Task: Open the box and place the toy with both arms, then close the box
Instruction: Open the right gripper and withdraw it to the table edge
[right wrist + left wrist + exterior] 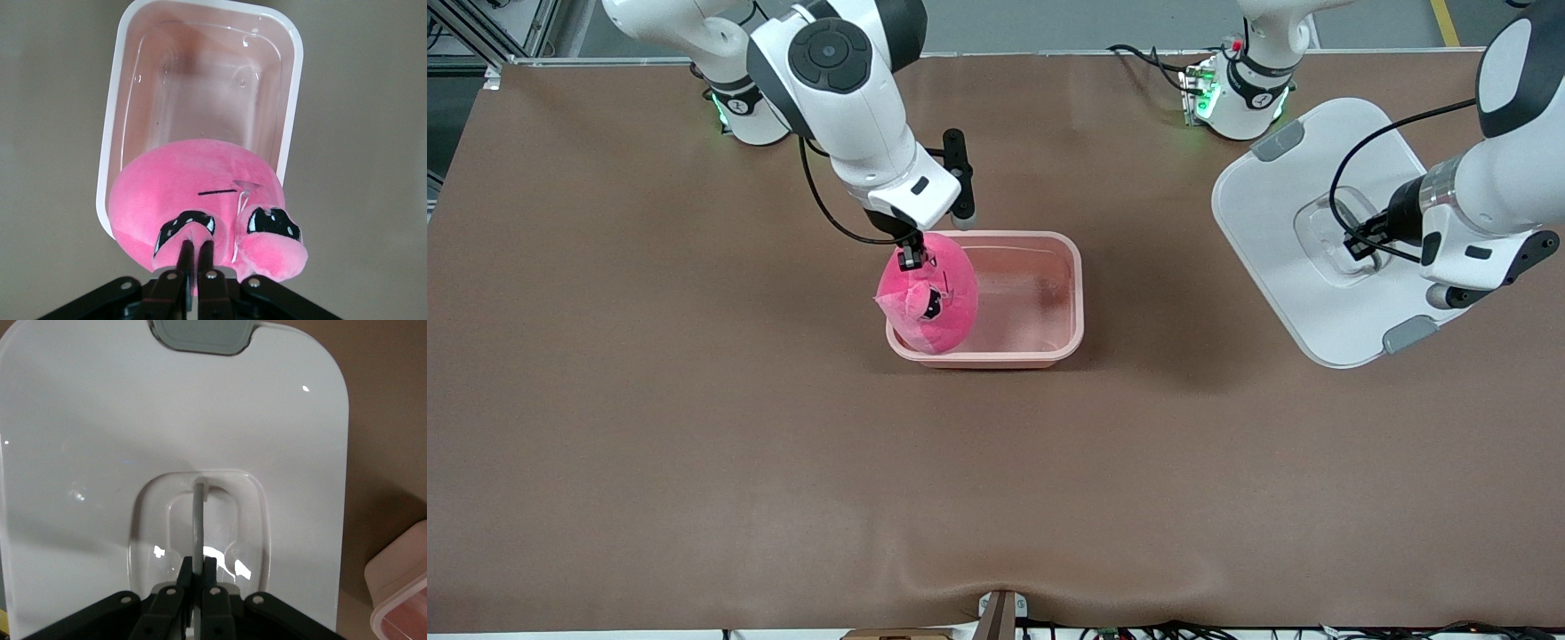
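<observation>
While pinched by the closed right gripper [911, 258], toy [927, 300] hangs over the right-arm end of open box [1049, 356] at mid-desk [694, 444]. Left gripper [197, 581] clamped on lid [1280, 240] handle [197, 513], near the left-arm edge.

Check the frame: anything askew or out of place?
The toy overhangs the box rim at the right arm's end, pinched by the right hand, not settled inside. The lid lies apart, left hand shut on its handle. No spill or damage.

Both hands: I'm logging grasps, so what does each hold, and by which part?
The right hand pinches the toy by a nub of plush beside one black patch. The left hand grips the lid by its clear centre handle.
</observation>
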{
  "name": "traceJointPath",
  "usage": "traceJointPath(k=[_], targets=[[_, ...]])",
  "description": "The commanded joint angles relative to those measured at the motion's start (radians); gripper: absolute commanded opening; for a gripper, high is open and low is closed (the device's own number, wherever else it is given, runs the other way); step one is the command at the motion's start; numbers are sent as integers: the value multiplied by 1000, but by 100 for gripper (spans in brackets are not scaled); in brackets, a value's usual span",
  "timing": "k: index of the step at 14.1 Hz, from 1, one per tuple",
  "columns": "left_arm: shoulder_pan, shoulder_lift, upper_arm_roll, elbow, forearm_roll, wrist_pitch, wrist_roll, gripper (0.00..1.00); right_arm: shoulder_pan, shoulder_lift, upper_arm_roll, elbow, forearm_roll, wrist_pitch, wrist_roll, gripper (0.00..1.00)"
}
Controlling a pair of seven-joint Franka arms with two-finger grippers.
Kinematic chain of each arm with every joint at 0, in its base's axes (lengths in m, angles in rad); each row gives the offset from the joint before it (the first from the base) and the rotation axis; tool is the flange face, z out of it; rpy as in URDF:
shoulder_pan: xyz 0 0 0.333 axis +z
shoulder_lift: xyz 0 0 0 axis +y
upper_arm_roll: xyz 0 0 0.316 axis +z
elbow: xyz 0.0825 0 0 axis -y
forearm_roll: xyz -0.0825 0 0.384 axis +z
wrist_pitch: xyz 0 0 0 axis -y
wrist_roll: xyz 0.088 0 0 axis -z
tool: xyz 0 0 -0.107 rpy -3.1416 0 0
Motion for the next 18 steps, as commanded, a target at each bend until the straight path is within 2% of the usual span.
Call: traceJointPath(k=[1,2,6,10,13,15,18], targets=[[7,-31,-1,-18,-21,-5,0,0,-12,-7,0,-8,-16,12,-16,68],[8,-31,-1,-18,-21,-5,0,0,-21,-7,-2,-8,-16,14,-25,100],[7,-45,-1,-21,-22,-4,0,0,-80,-16,0,0,1,4,-85,100],[7,-69,-3,-63,-22,-1,-7,0,-178,-48,-2,-3,6,-89,-60,100],[5,-74,-3,-66,-21,-1,-17,0,-256,-65,-2,0,4,-140,129,100],[5,-72,-3,-70,-21,1,-17,0,-294,-88,-4,0,6,-157,160,100],[5,-69,-1,-74,-21,1,-17,0,-376,-93,-2,35,32,-252,266,100]])
